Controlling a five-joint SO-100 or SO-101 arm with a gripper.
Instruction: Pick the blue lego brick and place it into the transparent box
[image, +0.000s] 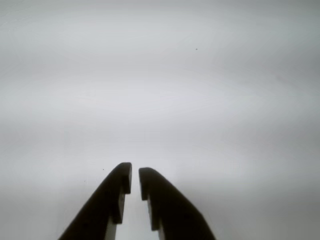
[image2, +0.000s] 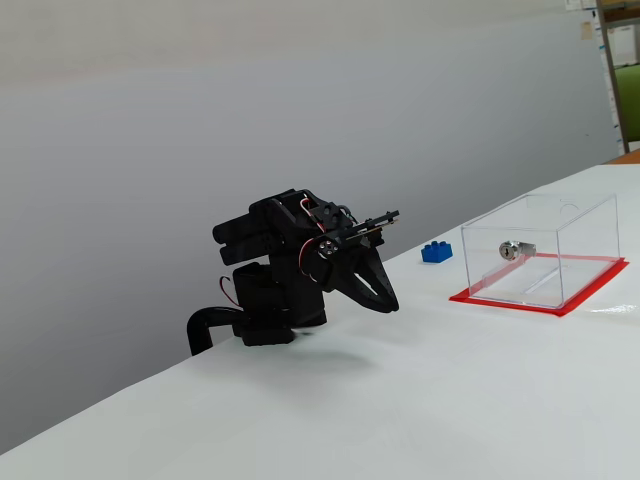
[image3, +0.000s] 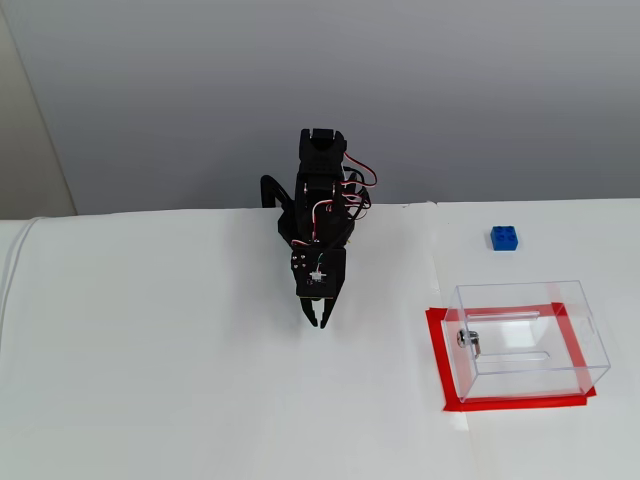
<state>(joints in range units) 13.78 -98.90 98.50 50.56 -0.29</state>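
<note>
The blue lego brick (image3: 504, 238) sits untouched on the table (image3: 150, 380), beyond the far side of the empty transparent box (image3: 530, 340). The gripper (image3: 318, 322), well to their left in this fixed view, hangs nearly closed and empty; the whole pick-and-place remains to be done.

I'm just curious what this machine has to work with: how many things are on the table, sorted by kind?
Blue brick: 1
Clear box with a silver lock: 1
Robot arm, its gripper nearly shut and empty: 1
Total: 3
</note>
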